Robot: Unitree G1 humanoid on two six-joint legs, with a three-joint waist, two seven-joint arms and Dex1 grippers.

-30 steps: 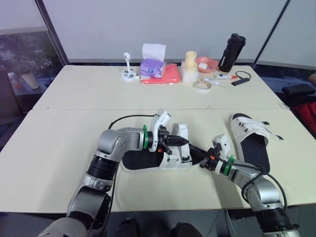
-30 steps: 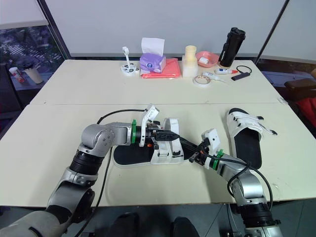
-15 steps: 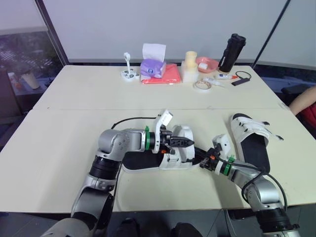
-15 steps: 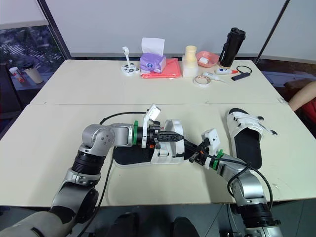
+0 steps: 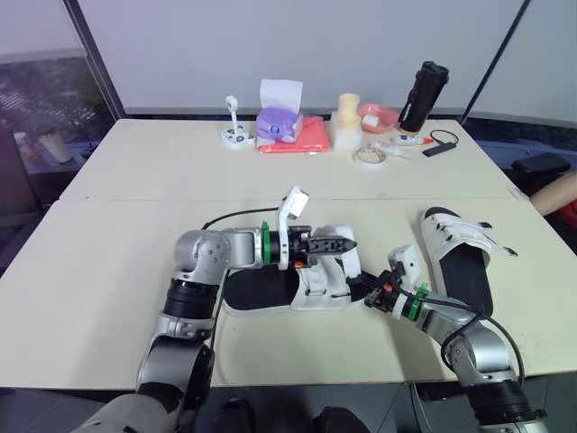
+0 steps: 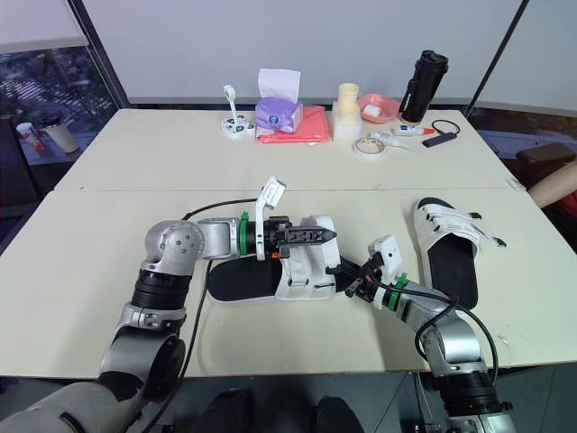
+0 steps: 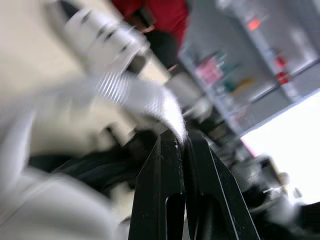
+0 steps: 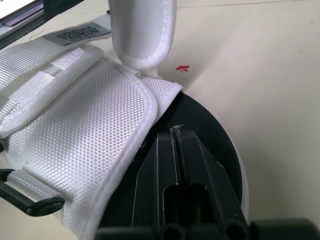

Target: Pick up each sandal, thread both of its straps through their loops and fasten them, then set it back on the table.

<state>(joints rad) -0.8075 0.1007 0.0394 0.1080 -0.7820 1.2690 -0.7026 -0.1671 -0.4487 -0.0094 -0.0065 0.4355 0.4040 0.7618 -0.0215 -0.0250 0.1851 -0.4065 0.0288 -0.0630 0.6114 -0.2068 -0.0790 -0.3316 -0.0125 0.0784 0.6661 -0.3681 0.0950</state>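
While the nearer sandal (image 5: 257, 293) lies flat on the front half of the worktop (image 5: 108, 262), both arms are on it at once. The left gripper (image 5: 347, 244) sits just above the white upper with its fingers (image 7: 165, 170) clenched on the tip of a white woven strap (image 7: 150, 97), and the strap is lifted up off the sandal. The right gripper (image 5: 368, 294) comes in from the other end. Its fingers (image 8: 175, 160) are pressed together with nothing clearly between them, tips down on the black insole right beside the edge of the white upper. The second sandal (image 5: 460, 257) lies on the robot's right, apart from both grippers, straps on top.
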